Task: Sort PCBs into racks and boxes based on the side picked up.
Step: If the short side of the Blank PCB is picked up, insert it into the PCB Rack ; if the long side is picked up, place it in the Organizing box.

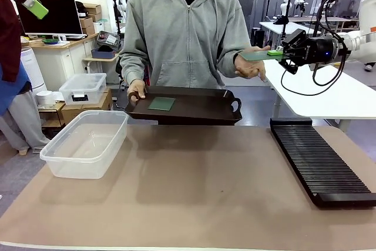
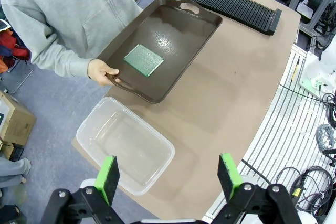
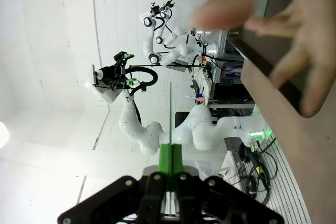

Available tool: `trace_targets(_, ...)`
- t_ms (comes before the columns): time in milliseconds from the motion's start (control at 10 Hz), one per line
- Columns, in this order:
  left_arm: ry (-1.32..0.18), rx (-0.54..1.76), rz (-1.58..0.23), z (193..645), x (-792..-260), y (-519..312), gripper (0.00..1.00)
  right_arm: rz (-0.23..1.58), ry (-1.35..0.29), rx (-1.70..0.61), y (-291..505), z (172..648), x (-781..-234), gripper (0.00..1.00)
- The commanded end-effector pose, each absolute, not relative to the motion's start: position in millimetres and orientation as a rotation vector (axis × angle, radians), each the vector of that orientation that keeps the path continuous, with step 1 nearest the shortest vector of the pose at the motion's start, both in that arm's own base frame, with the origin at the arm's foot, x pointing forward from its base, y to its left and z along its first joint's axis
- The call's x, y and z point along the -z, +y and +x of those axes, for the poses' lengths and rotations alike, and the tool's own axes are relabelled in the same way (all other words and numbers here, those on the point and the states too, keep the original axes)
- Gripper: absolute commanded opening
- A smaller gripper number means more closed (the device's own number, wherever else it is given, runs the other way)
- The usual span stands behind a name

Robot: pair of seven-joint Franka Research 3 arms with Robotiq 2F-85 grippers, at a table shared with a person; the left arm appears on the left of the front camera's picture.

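The person's hand (image 3: 236,17) is blurred — the held PCB (image 3: 171,114) shows edge-on, its faces hidden.

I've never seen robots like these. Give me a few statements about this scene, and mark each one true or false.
1. The right gripper is shut on a PCB. True.
2. The clear box holds a board. False: the box is empty.
3. A second PCB lies on the brown tray that the person holds. True.
4. The black rack is full of boards. False: its slots are empty.
5. The left gripper is shut. False: its jaws stand open.
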State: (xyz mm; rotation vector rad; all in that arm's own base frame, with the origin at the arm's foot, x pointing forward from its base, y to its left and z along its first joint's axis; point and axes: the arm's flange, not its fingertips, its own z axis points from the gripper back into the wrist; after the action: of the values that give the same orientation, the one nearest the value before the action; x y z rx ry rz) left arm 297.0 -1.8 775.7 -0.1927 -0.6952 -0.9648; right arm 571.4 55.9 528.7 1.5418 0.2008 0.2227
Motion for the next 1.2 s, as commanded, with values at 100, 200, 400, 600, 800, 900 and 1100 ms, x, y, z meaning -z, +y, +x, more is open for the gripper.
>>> trace_targets(100,-0.698,0.971,-0.203,297.1,-773.9,-1.2,1.0,1.529,0.125,-0.29,52.2,560.4,-541.7,0.02)
trace_targets(200,-0.698,0.971,-0.203,297.1,-773.9,-1.2,1.0,1.508,0.05,-0.342,46.6,552.0,-553.1,0.02)
trace_targets(400,-0.698,0.971,-0.203,297.1,-773.9,-1.2,1.0,1.392,-0.156,-0.547,25.4,531.2,-577.9,0.02)
trace_targets(600,-0.698,0.971,-0.203,297.1,-773.9,-1.2,1.0,1.25,-0.282,-0.707,10.5,517.0,-588.6,0.02)
trace_targets(800,-0.698,0.971,-0.203,297.1,-773.9,-1.2,1.0,1.102,-0.49,-0.82,-14.6,500.5,-601.2,0.02)
trace_targets(900,-0.698,0.971,-0.203,297.1,-773.9,-1.2,1.0,1.031,-0.572,-0.829,-29.1,491.3,-603.6,0.02)
trace_targets(1100,-0.698,0.971,-0.203,297.1,-773.9,-1.2,1.0,0.952,-0.712,-0.853,-58.9,471.4,-602.2,0.02)
